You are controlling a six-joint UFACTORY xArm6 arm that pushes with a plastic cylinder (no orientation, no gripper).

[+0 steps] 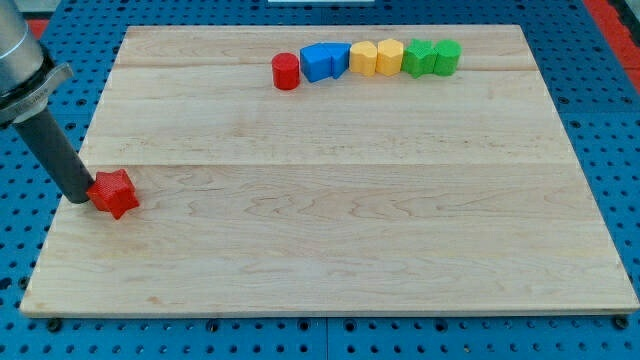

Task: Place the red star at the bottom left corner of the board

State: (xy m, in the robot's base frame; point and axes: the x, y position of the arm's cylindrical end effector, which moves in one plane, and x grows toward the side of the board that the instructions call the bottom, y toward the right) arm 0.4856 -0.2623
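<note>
The red star (113, 192) lies at the middle left of the frame, near the left edge of the wooden surface (330, 240) and well above its bottom left corner. My tip (78, 197) touches the star's left side. There is no hand here, only the rod. Pushing from this side would likely drive the star rightward, away from the corner; an off-centre push may spin it aside or off the edge.

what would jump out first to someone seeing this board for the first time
The red star near the board's left edge, with my tip touching its left side. Next, the row along the view's top: a red cylinder, blue blocks, yellow blocks and green blocks.
</note>
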